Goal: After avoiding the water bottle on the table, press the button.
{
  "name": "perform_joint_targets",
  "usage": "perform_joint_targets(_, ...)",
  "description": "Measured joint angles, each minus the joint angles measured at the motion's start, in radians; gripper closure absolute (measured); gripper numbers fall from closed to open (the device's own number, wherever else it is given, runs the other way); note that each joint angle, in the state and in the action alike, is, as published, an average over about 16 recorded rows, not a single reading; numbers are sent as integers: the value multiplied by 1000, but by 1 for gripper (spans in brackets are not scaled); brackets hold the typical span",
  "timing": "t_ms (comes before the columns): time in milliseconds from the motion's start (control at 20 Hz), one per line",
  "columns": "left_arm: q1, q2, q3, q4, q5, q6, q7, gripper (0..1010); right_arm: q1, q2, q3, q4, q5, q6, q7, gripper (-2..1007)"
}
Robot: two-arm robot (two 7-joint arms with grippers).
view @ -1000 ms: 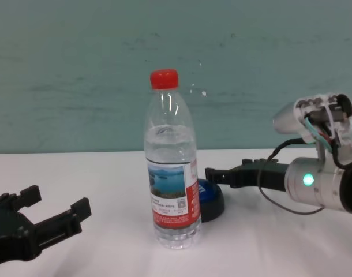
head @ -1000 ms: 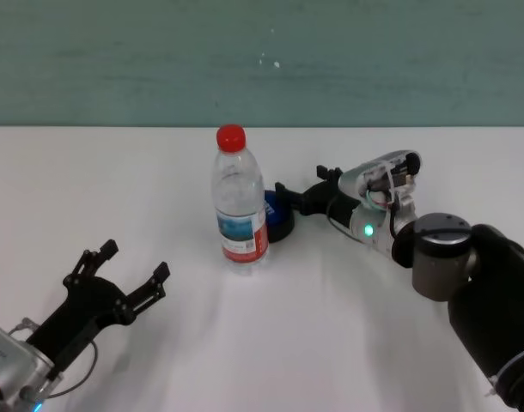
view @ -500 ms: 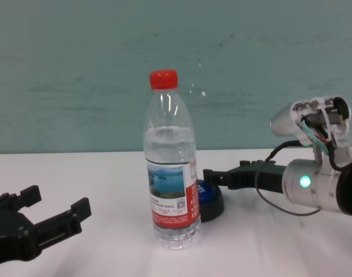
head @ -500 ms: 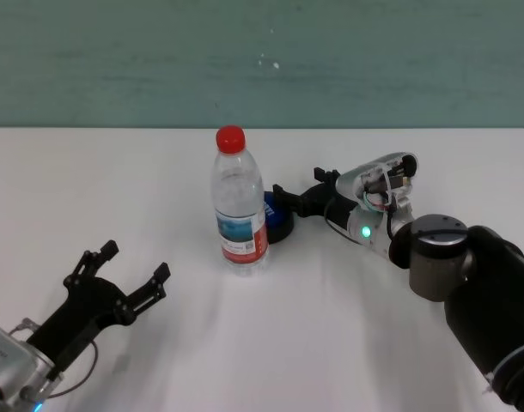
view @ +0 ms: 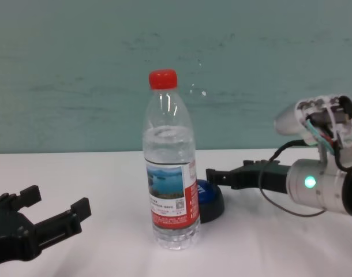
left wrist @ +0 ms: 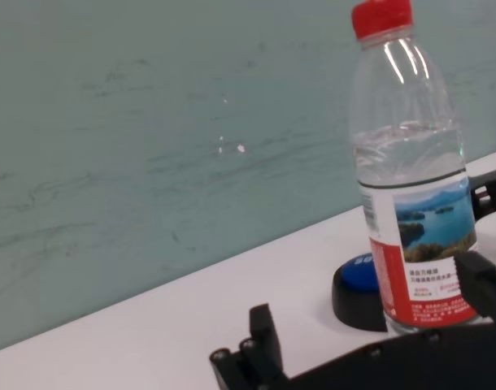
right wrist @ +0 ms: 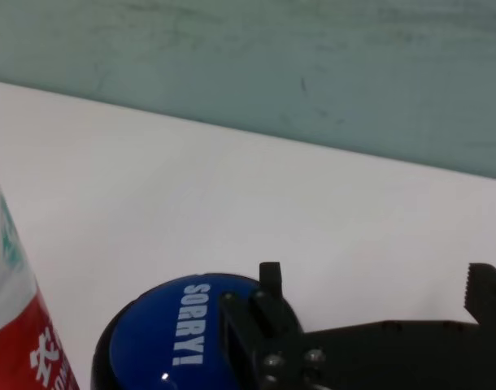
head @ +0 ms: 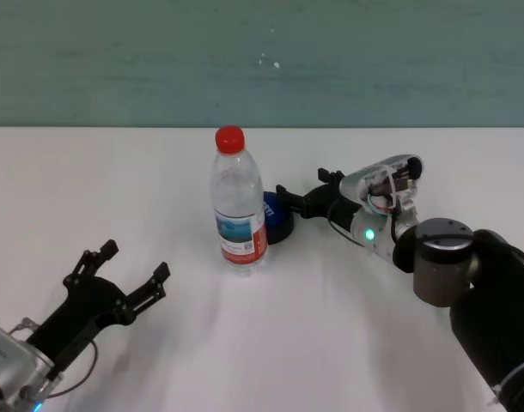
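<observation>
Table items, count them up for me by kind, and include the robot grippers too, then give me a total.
Water bottle: 1, upright on the table
Button: 1, blue, right behind the bottle
Grippers: 2, the right gripper over the button's edge, the left gripper open and parked at the near left
Total: 4

Behind my workspace I see a teal-green wall [head: 262, 60], its paint mottled with faint streaks and a few small pale specks. It meets the far edge of a plain white table [head: 99, 189] in a straight line. Lighting looks soft and even, probably from overhead; I can't see floor or windows.
</observation>
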Motion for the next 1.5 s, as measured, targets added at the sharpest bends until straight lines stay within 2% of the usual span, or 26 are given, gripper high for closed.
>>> perform_joint_targets(350, 0, 0, 0, 0, 0, 0, 0, 0, -48, 14, 13, -86, 0, 1, -27, 1)
perform_joint_targets(800, 0, 0, 0, 0, 0, 0, 0, 0, -124, 31, 32, -218, -10, 11, -72, 1)
perform_joint_targets(1500, 0, 0, 0, 0, 0, 0, 0, 0, -282, 45, 64, -443, -59, 36, -152, 1)
